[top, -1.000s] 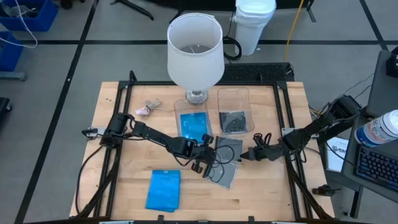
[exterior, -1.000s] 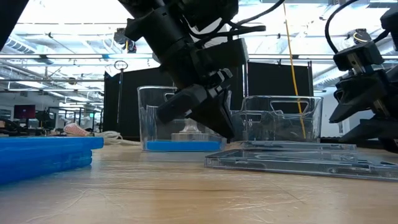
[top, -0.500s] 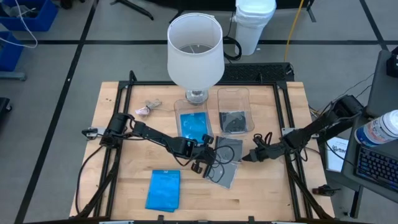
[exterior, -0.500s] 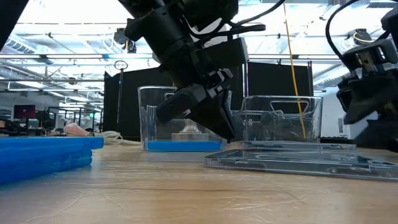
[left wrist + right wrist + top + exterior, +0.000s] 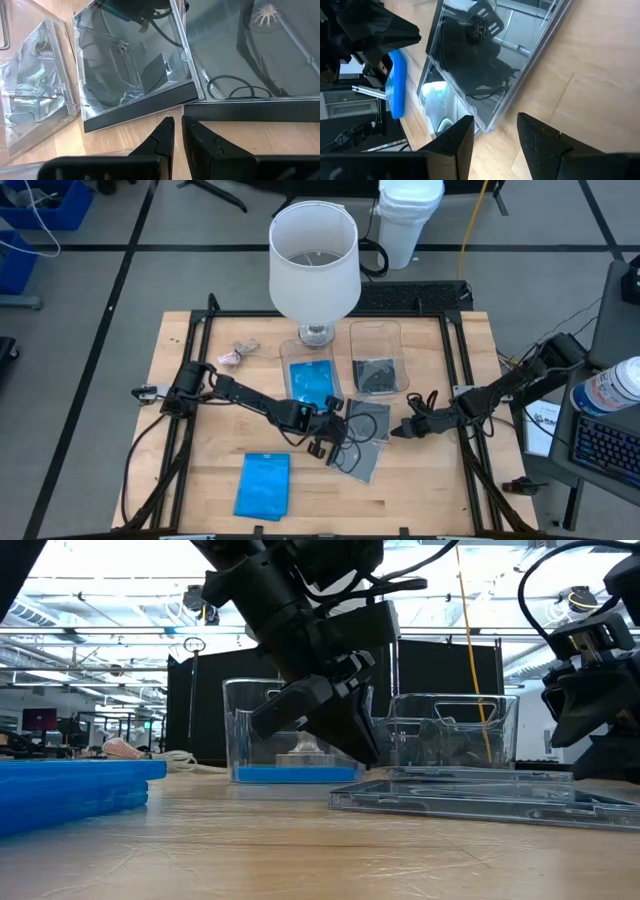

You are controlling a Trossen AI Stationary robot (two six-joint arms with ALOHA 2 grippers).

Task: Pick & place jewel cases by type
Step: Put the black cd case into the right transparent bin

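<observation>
Two smoky grey jewel cases with dark spines lie flat and overlapping mid-table (image 5: 362, 438), (image 5: 470, 800). My left gripper (image 5: 326, 444), (image 5: 177, 125) points down at their left edge. Its fingers are shut to a thin slit just short of the two spines (image 5: 145, 107). My right gripper (image 5: 399, 432), (image 5: 492, 130) hangs open above the table at the cases' right edge (image 5: 520, 85). A blue jewel case (image 5: 263, 485), (image 5: 70, 790) lies flat near the front edge. Another blue case sits in the left clear tub (image 5: 311, 382), and a dark case in the right tub (image 5: 377, 372). My left gripper's shut fingertips (image 5: 167, 124) stand at the dark spine of the nearer grey case (image 5: 150, 104), slanting down from the table's left. I cannot tell whether they touch it. The case lies flat on the table.
A white lamp (image 5: 313, 260) stands at the far edge behind the tubs. A small pinkish-grey lump (image 5: 232, 358) lies at far left. A dark frame (image 5: 190, 380) runs along the table's sides. Bare wood lies at the front right (image 5: 420, 490).
My right gripper has drawn back a little from the grey cases toward the table's right edge. The left gripper and the cases have kept still.
</observation>
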